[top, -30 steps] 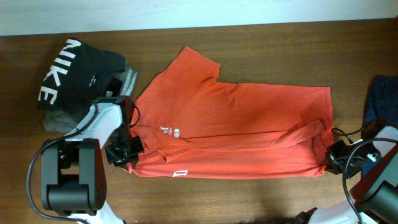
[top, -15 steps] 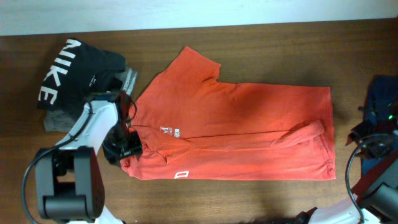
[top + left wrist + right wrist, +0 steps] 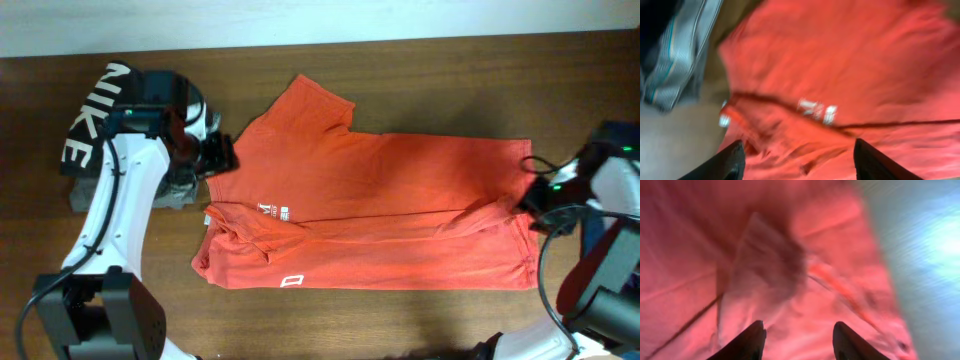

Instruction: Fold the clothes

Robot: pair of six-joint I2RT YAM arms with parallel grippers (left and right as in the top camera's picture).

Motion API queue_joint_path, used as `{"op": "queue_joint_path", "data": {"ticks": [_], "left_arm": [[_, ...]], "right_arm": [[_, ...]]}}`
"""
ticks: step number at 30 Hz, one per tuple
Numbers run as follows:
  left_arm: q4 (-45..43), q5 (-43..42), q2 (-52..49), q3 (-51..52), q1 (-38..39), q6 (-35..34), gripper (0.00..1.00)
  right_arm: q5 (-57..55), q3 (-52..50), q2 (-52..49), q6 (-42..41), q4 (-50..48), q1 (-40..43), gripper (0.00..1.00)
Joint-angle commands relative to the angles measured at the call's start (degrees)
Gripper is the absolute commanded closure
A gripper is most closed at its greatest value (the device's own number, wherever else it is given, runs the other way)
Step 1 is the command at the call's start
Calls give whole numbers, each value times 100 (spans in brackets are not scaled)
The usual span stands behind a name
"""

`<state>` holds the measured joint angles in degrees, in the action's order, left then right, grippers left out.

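Observation:
The clothes, a red-orange T-shirt (image 3: 400, 190), lie spread across the middle of the table. The near long edge is folded over as a band, with a small white logo (image 3: 272, 211) and a white block letter (image 3: 291, 281) showing. My left gripper (image 3: 222, 155) hovers at the shirt's left edge, apart from the cloth. In the left wrist view the left gripper (image 3: 800, 165) is open and empty above the shirt (image 3: 850, 75). My right gripper (image 3: 532, 205) hangs over the shirt's right edge. The right wrist view also shows the right gripper (image 3: 799, 342) open, with only shirt (image 3: 790, 255) beneath.
A black garment with white NIKE letters (image 3: 100, 110) lies at the far left on top of a grey garment (image 3: 95, 195), which the left wrist view shows as grey striped cloth (image 3: 680, 50). Dark blue cloth (image 3: 615, 150) lies at the right table edge.
Both grippers have opened and let go of the shirt's folded near edge. The left one rose and moved toward the far left; the right one moved up along the right edge.

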<state>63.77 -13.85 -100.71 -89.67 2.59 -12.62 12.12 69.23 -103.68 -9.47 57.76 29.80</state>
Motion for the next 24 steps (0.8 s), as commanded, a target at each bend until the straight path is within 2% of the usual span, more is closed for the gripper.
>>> {"op": "queue_joint_path", "data": {"ticks": [1,9,19,24], "left_arm": [[-15,-321,153,-240,-13,205,29],[11,-599,153,-243,-13,203,29],[11,-638,153,-243,-13,203,28],[7,-634,153,-243,-13,203,28]], "right_arm": [[-31,-157,68,-199,-267,-173,51],[-555,-166,55,-649,-623,-125,50],[-496,-326,-31,-1080,-999,-129,50],[-76,-610,-52,-1075,-1412,-129,51]]}}
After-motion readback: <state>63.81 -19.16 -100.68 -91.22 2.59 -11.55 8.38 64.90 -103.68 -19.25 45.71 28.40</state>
